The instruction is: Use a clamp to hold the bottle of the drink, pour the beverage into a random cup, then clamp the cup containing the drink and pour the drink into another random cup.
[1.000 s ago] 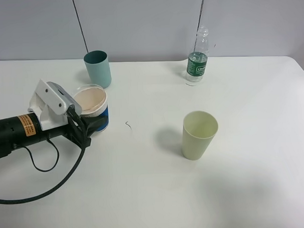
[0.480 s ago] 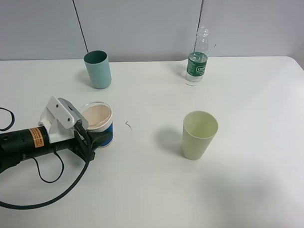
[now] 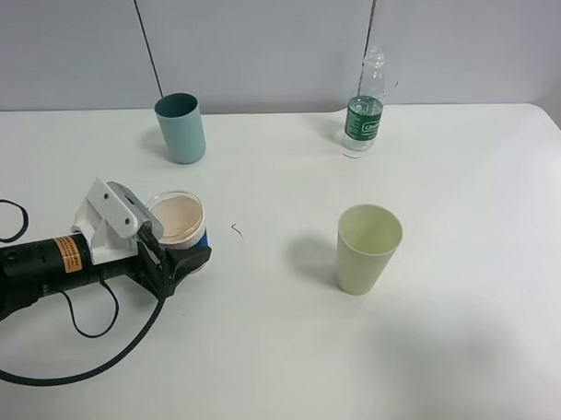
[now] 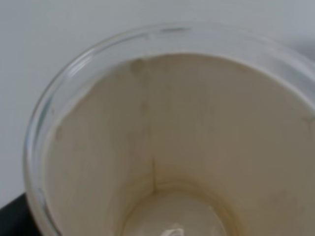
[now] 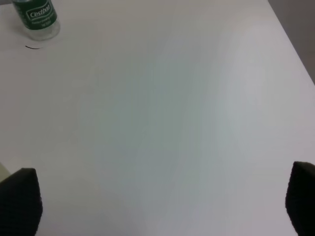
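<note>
My left gripper point(image 3: 185, 255) now sits low on the white table point(image 3: 295, 357), fingers around the blue-sleeved cup point(image 3: 179, 225); a second ago I held that cup higher, nearer the teal cup point(image 3: 181, 128). I am letting go of it. The cup stands upright, its peach inside point(image 4: 187, 147) filling my wrist view. My right gripper point(image 5: 162, 201) hangs wide apart and empty, as before. The bottle point(image 3: 365, 115) stands at the far edge, unmoved.
</note>
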`<state>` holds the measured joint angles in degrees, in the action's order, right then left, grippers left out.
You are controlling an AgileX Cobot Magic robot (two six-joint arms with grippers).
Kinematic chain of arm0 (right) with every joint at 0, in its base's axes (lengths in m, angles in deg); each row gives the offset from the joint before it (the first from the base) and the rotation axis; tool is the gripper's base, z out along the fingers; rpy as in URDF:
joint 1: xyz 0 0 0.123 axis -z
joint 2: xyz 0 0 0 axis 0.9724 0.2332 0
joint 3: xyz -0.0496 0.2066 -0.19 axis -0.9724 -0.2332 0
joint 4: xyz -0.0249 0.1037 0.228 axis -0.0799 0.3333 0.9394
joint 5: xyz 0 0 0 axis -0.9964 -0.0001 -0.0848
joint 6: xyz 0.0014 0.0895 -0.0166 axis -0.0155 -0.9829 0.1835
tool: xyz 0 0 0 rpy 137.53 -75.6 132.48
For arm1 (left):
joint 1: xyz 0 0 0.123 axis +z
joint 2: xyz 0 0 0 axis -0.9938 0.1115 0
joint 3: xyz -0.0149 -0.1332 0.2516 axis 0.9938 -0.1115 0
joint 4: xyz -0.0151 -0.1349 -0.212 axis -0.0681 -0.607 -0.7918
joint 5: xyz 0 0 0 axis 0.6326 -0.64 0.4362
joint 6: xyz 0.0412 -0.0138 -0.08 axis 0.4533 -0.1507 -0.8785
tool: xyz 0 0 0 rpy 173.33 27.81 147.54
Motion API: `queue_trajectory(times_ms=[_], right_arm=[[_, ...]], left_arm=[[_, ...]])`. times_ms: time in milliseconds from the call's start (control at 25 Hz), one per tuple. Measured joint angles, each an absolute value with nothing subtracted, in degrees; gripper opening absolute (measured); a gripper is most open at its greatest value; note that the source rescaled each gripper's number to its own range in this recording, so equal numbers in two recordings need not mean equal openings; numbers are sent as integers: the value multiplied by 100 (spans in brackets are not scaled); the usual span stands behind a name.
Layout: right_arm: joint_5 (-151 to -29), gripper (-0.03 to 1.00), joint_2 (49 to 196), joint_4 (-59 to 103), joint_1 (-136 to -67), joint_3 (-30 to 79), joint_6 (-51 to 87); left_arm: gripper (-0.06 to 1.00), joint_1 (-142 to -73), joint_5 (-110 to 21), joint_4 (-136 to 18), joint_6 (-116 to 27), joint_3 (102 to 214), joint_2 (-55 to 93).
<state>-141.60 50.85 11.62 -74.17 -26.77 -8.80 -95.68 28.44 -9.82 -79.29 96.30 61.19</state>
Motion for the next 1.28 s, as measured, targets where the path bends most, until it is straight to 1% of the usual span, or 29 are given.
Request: queue_trajectory(times_ms=[320, 560, 680, 760, 840, 1040, 1120, 1200, 1280], right_arm=[[-14160, 100, 5085, 1162, -7417, -2677, -880], [-14160, 100, 5085, 1162, -7417, -2677, -880], [-14160, 100, 5085, 1162, -7417, -2677, -880], [-14160, 100, 5085, 1162, -7417, -2677, -880], [-14160, 100, 5085, 1162, -7417, -2677, -880], [-14160, 100, 5085, 1162, -7417, -2677, -880], [-14160, 100, 5085, 1162, -7417, -2677, -880], [-14160, 100, 5085, 1162, -7417, -2677, -880], [-14160, 100, 5085, 1162, -7417, -2677, -880]], left_arm=[[53, -9568, 2844, -988, -7935, 9572, 5841], [53, -9568, 2844, -1145, -7934, 9192, 4754], [53, -9568, 2822, -1392, -7964, 8980, 3970], [54, -9568, 2572, -1544, -8068, 8910, 3437], [61, -9568, 2068, -1629, -8229, 8894, 2851], [88, -9568, 734, -2251, -8630, 8883, 1507], [93, -9568, 101, -2653, -8672, 8896, 952], [94, -9568, -723, -3039, -8708, 9029, 445], [94, -9568, -1859, -3234, -8737, 9323, -56]])
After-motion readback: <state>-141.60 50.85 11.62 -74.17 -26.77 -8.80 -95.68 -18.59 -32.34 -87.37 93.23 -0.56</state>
